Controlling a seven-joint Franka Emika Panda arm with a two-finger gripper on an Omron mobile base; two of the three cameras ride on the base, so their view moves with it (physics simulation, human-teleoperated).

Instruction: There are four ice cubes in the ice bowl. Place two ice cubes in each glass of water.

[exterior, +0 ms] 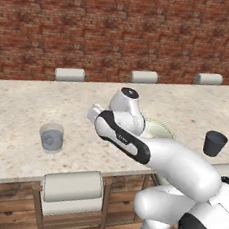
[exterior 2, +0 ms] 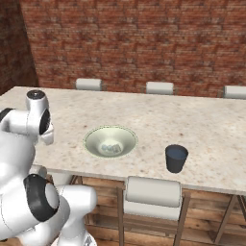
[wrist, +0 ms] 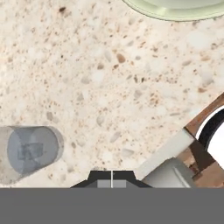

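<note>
Two glasses sit on your counter (exterior 2: 144,110): clear glass (exterior: 51,137) left, dark glass (exterior 2: 176,158) right of the bowl (exterior 2: 110,141) (ice inside). Your gripper (wrist: 112,176) is pressed together, holding nothing.

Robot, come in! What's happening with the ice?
Gripper shut, holding nothing seen. Ice cubes in wide cream bowl. Clear tumbler, dark tumbler waiting. Nothing blocking.

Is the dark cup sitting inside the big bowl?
No, the dark glass stands on the counter by itself, off to the side of the ice bowl and not touching it.
</note>
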